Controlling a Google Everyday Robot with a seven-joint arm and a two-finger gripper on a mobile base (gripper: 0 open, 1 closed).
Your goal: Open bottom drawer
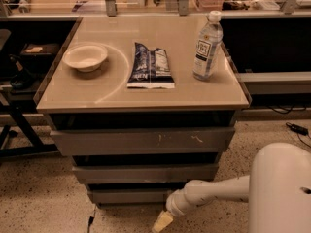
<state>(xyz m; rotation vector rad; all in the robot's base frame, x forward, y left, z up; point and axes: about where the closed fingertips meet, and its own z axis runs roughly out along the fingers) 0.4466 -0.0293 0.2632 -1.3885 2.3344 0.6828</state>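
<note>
We are on the approach: the bottom drawer (pixel 129 196), lowest of three, looks shut. Just below its front, rightward, hangs our gripper (pixel 163 221); spread or closed, we cannot tell. Next we must catch the drawer's top edge and pull outward.

Warm, dim overhead lighting. Curved glare arc across glossy beige tabletop (pixel 112 89). Deep shadow in recess above widest grey drawer front (pixel 141 141). Pale gripper (pixel 163 221) lit near floor, bottom edge.
</note>
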